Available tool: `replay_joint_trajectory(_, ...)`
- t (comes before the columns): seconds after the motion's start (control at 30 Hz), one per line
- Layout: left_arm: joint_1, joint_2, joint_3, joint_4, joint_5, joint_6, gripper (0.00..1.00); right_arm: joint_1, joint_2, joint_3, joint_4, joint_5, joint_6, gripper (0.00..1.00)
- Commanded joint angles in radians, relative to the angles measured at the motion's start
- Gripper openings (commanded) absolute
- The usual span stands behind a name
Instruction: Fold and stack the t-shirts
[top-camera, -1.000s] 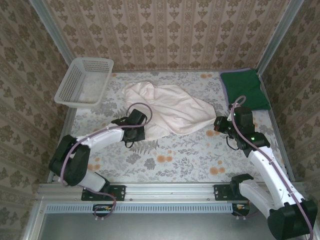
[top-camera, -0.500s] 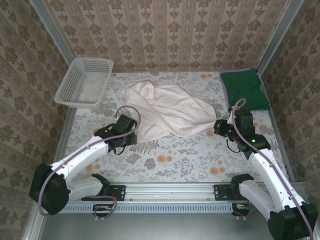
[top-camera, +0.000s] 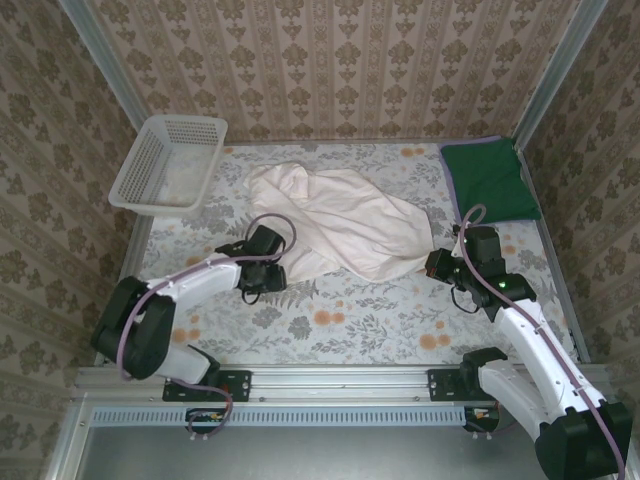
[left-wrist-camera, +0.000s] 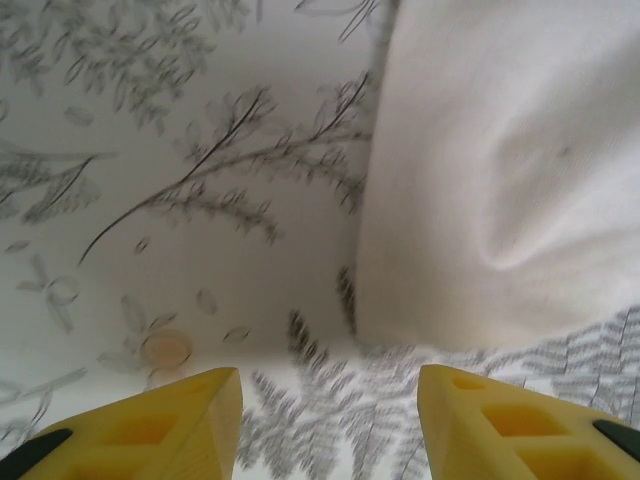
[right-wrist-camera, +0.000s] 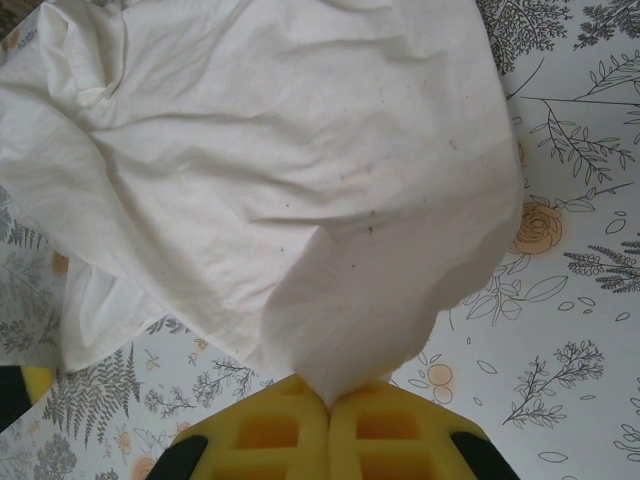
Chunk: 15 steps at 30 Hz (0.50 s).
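No legible text, print possibly too blurred

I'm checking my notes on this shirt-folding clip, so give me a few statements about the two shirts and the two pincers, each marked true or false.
1. The right pincer is shut on an edge of the cream-white t-shirt. True.
2. The left pincer is clamped on that shirt. False: its jaws stand open with nothing between them, and the cloth's edge is just ahead.
3. The dark green t-shirt lies folded at the far right corner of the table. True.
4. The cream-white t-shirt is stacked on the green one. False: they lie apart, and the cream one is crumpled mid-table.
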Motion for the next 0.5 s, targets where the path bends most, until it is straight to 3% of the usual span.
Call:
replay_joint_trajectory(0.0,0.005,0.041,0.034,0.039,0.015,0.01,0.51,-0.006,-0.007,-0.001,0.013,-0.03,0.005,0.0)
replay_joint_trajectory(0.17,0.007,0.095,0.084,0.04,0.004,0.026,0.47,-0.006,0.002,0.001,0.024,-0.035,-0.001,0.0)
replay_joint_trajectory(0.47,-0.002,0.21,0.102,0.062,0.014,0.03,0.3,-0.007,-0.002,0.002,0.009,-0.022,-0.024,0.0)
